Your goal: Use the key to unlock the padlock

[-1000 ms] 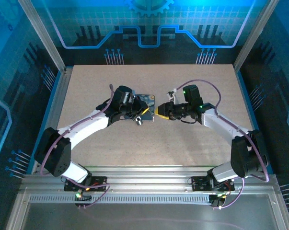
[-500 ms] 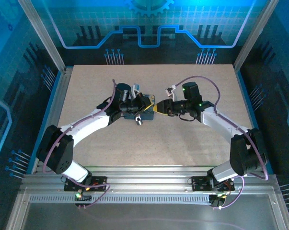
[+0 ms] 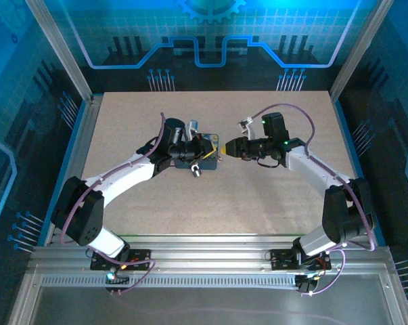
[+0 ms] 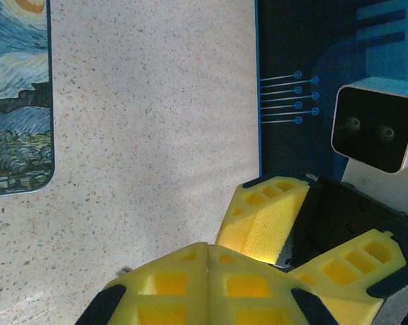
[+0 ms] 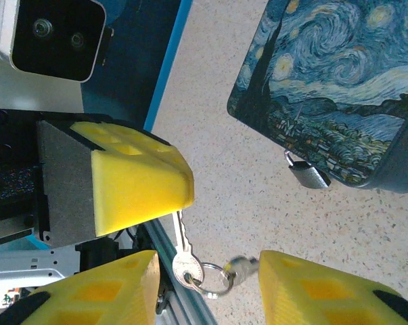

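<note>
Your left jaws grip the key [image 5: 184, 254]; your right jaws stand open around its ring. The padlock [image 5: 306, 175] looks locked on the painted box [image 5: 325, 88], so insertion and turning remain.

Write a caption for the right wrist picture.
Left gripper holds the key at the open right gripper, padlock nearby.

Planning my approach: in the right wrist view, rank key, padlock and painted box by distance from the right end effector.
1. key, between the fingers of the right end effector.
2. padlock, upper right, at the box's edge.
3. painted box, top right.
</note>
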